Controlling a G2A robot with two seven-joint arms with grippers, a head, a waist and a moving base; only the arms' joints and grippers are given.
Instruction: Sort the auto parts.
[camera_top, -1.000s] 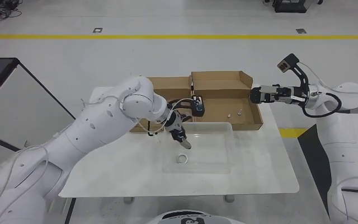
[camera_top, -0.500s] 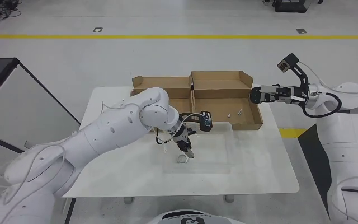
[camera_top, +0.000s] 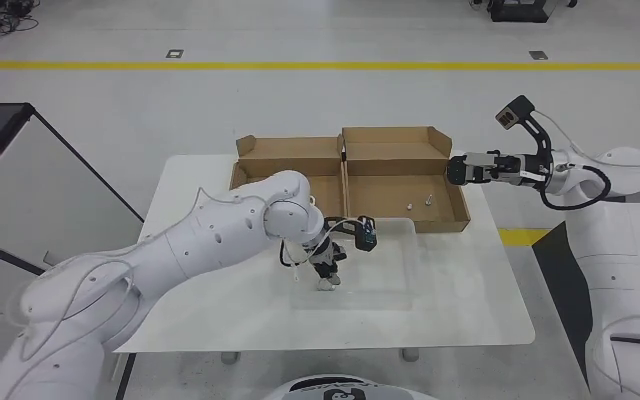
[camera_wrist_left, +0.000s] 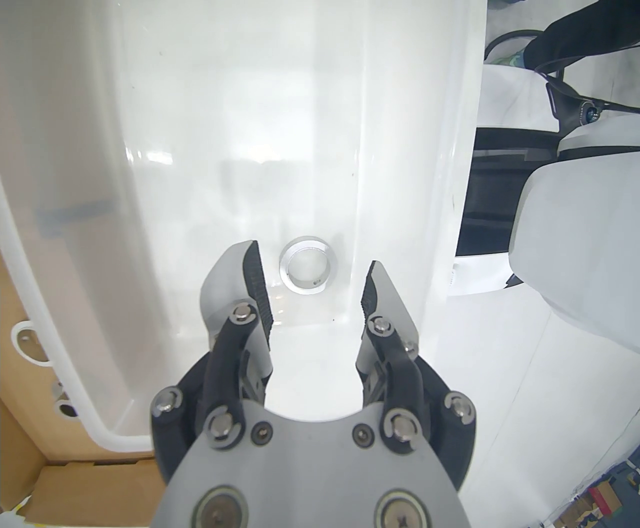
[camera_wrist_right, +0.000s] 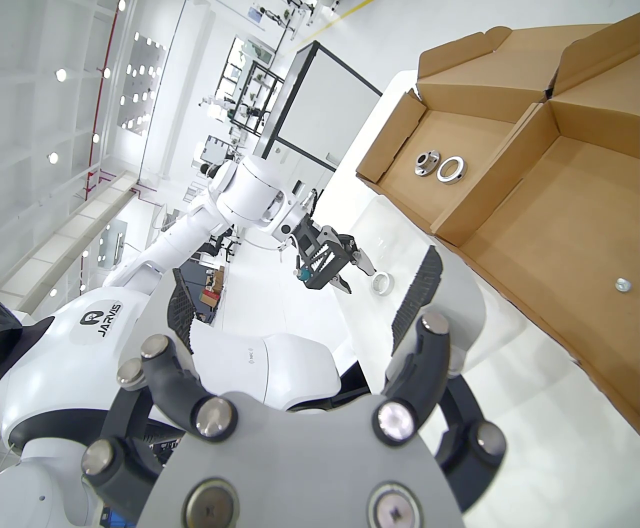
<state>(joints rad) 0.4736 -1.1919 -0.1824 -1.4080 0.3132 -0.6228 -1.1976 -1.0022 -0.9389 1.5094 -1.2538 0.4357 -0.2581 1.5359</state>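
Note:
A silver metal ring (camera_wrist_left: 308, 265) lies on the floor of the clear plastic bin (camera_top: 400, 226), close to its near wall. My left gripper (camera_wrist_left: 314, 258) is open inside the bin, its fingertips above the ring and not touching it; from above, this gripper (camera_top: 324, 276) covers the ring. The right wrist view shows the left gripper (camera_wrist_right: 357, 280) near the ring (camera_wrist_right: 382, 283). My right gripper (camera_top: 452, 170) is open and empty, held off the right end of the cardboard boxes.
Two open cardboard boxes (camera_top: 345, 160) stand side by side behind the bin. The left box holds a flanged hub (camera_wrist_right: 426, 162) and a ring (camera_wrist_right: 451, 169). The right box holds small fasteners (camera_top: 427, 197). The white table (camera_top: 200, 300) has free room at front and left.
My left gripper has come down over the ring. The right arm has kept still.

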